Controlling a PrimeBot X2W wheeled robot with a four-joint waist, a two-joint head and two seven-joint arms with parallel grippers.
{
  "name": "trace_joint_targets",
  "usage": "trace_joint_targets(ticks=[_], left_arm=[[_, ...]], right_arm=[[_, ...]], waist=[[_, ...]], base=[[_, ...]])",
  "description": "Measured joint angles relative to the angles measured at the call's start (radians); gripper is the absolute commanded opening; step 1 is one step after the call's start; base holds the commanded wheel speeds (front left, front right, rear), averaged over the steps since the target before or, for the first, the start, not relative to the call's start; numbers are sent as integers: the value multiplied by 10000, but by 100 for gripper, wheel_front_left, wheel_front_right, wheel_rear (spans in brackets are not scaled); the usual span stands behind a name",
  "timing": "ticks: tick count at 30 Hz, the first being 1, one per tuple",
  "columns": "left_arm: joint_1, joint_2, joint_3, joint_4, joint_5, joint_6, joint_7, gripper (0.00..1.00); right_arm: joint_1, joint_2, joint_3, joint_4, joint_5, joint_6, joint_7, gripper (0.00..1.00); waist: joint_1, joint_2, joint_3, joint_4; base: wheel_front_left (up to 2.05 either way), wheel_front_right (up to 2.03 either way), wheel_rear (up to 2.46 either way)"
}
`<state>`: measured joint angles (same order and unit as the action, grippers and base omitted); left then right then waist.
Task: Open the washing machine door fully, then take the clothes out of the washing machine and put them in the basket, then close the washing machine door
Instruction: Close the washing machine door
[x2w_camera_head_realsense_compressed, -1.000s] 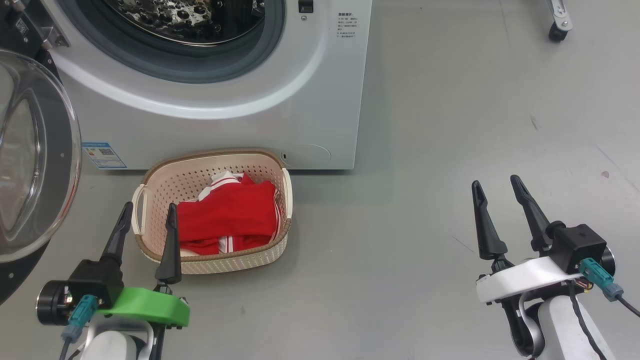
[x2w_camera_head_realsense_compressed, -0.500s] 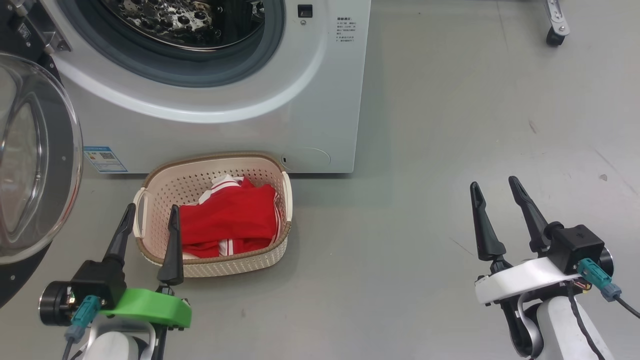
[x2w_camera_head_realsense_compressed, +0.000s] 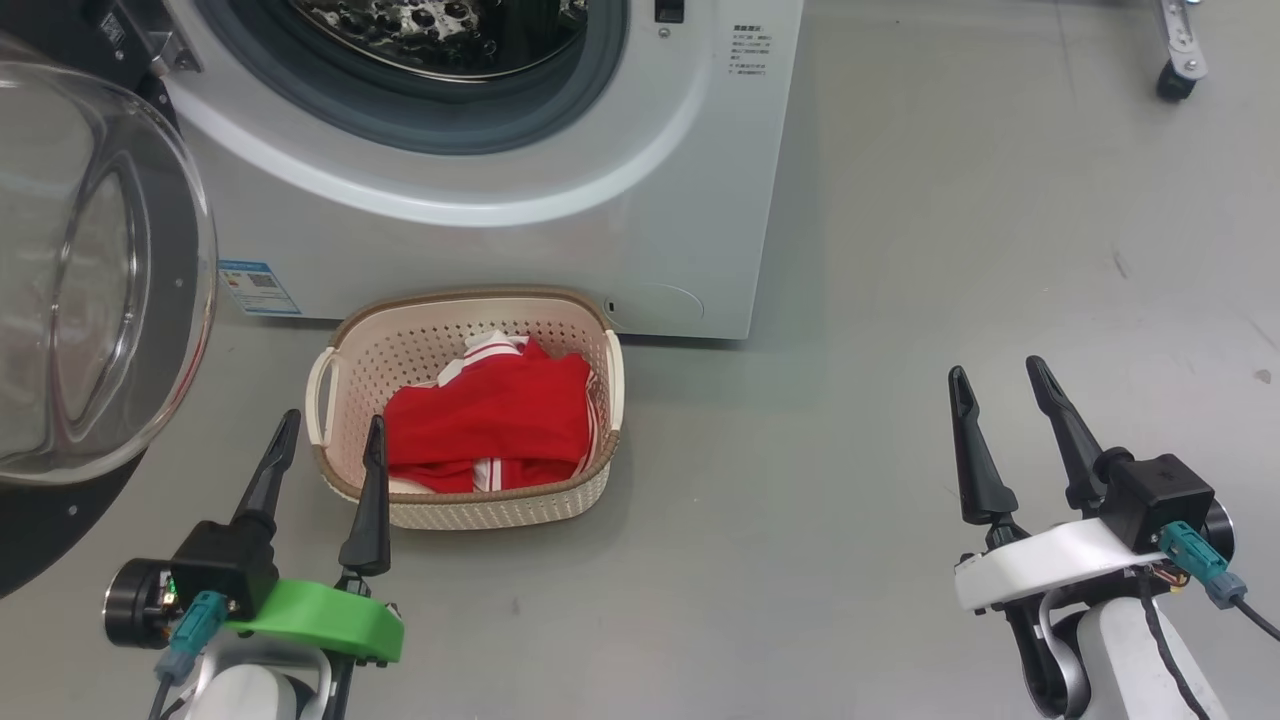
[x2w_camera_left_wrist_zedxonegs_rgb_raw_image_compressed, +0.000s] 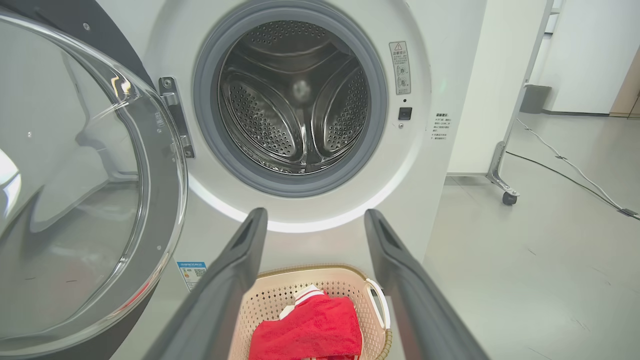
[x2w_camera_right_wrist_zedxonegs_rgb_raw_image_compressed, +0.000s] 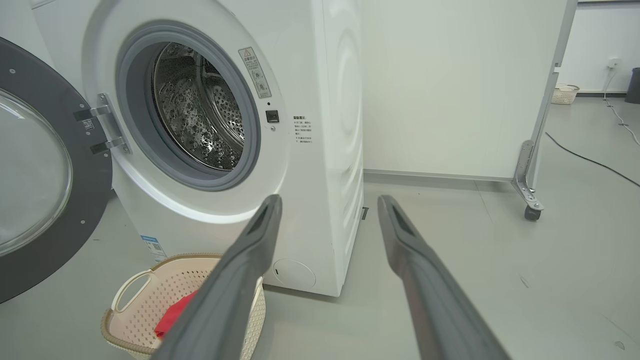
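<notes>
The white washing machine (x2w_camera_head_realsense_compressed: 640, 230) (x2w_camera_left_wrist_zedxonegs_rgb_raw_image_compressed: 440, 75) (x2w_camera_right_wrist_zedxonegs_rgb_raw_image_compressed: 325, 150) stands with its drum mouth (x2w_camera_left_wrist_zedxonegs_rgb_raw_image_compressed: 292, 95) bare and its steel drum showing no fabric. The washing machine door (x2w_camera_head_realsense_compressed: 90, 280) (x2w_camera_left_wrist_zedxonegs_rgb_raw_image_compressed: 75, 200) (x2w_camera_right_wrist_zedxonegs_rgb_raw_image_compressed: 35, 175) hangs swung out at the left, glass bowl toward me. On the floor before the machine sits the cream basket (x2w_camera_head_realsense_compressed: 345, 370) (x2w_camera_left_wrist_zedxonegs_rgb_raw_image_compressed: 280, 295) (x2w_camera_right_wrist_zedxonegs_rgb_raw_image_compressed: 130, 310) with the red clothes (x2w_camera_head_realsense_compressed: 495, 420) (x2w_camera_left_wrist_zedxonegs_rgb_raw_image_compressed: 310, 332) (x2w_camera_right_wrist_zedxonegs_rgb_raw_image_compressed: 172, 315) inside. My left gripper (x2w_camera_head_realsense_compressed: 330, 430) (x2w_camera_left_wrist_zedxonegs_rgb_raw_image_compressed: 312, 217) hovers open at the basket's near left corner, holding nothing. My right gripper (x2w_camera_head_realsense_compressed: 1000, 375) (x2w_camera_right_wrist_zedxonegs_rgb_raw_image_compressed: 327, 202) is open over bare floor, far right of the basket.
A white partition panel on a castor wheel (x2w_camera_head_realsense_compressed: 1172, 80) (x2w_camera_right_wrist_zedxonegs_rgb_raw_image_compressed: 530, 212) stands to the right of the machine. A cable (x2w_camera_left_wrist_zedxonegs_rgb_raw_image_compressed: 565, 165) runs across the grey floor beyond it. A second small basket (x2w_camera_right_wrist_zedxonegs_rgb_raw_image_compressed: 565, 94) sits far off by the wall.
The head camera has shifted, so machine, basket and door sit further right and slightly higher in the picture. Both grippers keep their open pose; the clothes lie unchanged in the basket.
</notes>
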<state>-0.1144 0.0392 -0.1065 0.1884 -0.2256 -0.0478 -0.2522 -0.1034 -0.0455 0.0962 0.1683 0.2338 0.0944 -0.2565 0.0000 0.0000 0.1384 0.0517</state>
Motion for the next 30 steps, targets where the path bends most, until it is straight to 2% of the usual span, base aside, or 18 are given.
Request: trace_joint_targets(ticks=[12,30], left_arm=[[-1,-2,-86,2,-2,90,0,100],[4,-4,-205,-6,-105,341,0,100]], right_arm=[[93,0,59,-63,-59,12,0,100],[92,-35,395,-12,-151,148,0,100]], waist=[[0,0,152,1164],[0,0,123,3504]], base=[[0,0,0],[0,0,0]])
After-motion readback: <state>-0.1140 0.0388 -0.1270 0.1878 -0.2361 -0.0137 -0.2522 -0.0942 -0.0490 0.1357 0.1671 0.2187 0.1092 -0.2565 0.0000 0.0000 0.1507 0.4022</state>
